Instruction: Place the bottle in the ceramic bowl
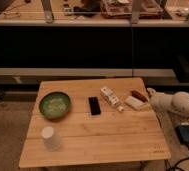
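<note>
The bottle (109,96) is small, white and oblong, and it lies on its side on the wooden table (98,140), right of centre. The ceramic bowl (54,105), dark green with a lighter speckled inside, sits at the table's left. My gripper (151,93) hangs at the table's right edge on a white arm (177,105), well to the right of the bottle. It is open and holds nothing.
A black flat object (94,105) lies between bowl and bottle. A flat white block (133,103) and a reddish-brown item (138,95) lie between bottle and gripper. A white cup (49,138) stands front left. A dark counter runs behind the table.
</note>
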